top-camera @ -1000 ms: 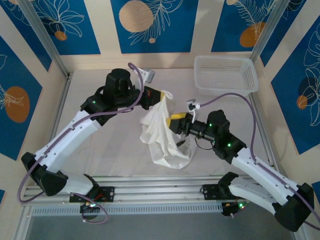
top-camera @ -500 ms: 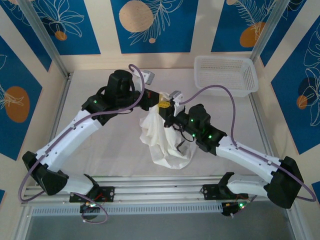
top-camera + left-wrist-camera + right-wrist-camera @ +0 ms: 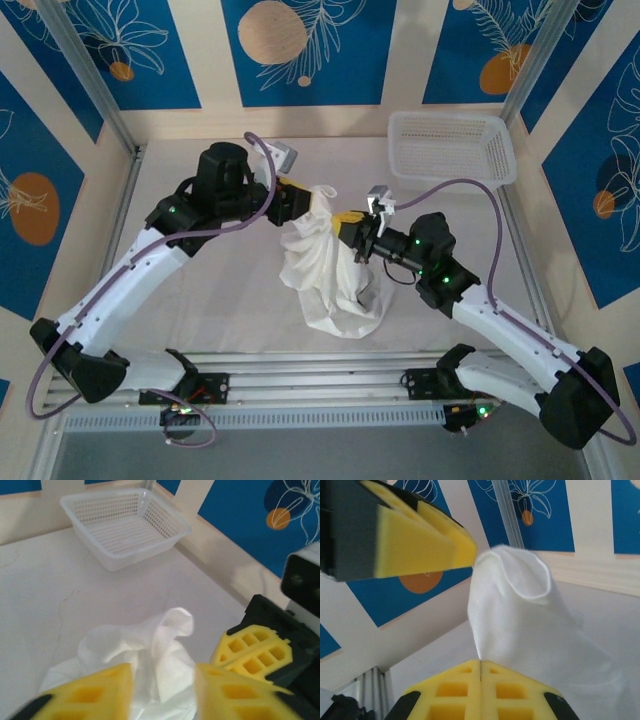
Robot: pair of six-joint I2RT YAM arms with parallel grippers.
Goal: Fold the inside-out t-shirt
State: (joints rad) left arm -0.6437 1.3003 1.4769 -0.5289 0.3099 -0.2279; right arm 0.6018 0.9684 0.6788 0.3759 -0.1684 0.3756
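Camera inventory, my rig.
- Top external: fixed above and behind my two bases. It looks down and away across the whole desk (image 3: 200, 290) to the far wall.
- Left wrist: close behind my left pincer (image 3: 162, 680), facing far and right toward the basket (image 3: 135, 555).
- Right wrist: very close behind my right pincer (image 3: 481, 680), tilted upward and left.
- Shared by all three: the raised peak of the inside-out t-shirt (image 3: 325, 265).
- Shared by the top and left wrist views: the basket.
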